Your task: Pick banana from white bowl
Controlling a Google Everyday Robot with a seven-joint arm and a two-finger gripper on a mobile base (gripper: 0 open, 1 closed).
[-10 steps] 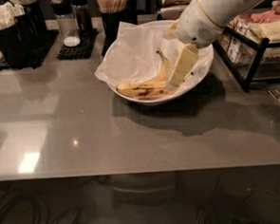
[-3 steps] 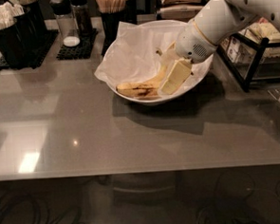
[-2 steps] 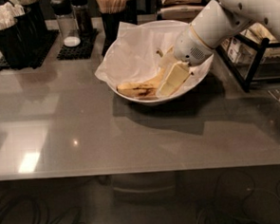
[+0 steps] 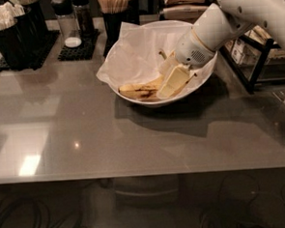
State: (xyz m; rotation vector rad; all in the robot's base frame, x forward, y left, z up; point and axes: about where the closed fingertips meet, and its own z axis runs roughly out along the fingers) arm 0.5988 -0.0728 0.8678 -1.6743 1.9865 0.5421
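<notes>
The white bowl point(image 4: 204, 78) stands at the table's middle back, lined with a thin white paper sheet point(image 4: 134, 53). The banana point(image 4: 137, 90), yellow with dark brown streaks, lies flat in the bowl's front left part. My gripper point(image 4: 167, 87) reaches down into the bowl from the upper right, with its tip at the banana's right end. The gripper hides that end. A second yellow piece point(image 4: 156, 80) curves up just behind it, and a stem point(image 4: 162, 53) shows above the gripper.
Black holders with utensils point(image 4: 11, 27) stand at the back left. A shaker point(image 4: 67, 23) on a black mat and a cup of sticks point(image 4: 115, 11) stand behind the bowl. A black wire rack point(image 4: 260, 55) stands at the right.
My gripper has moved lower and to the left inside the bowl, ending at the banana's right end. The banana and the bowl have not moved.
</notes>
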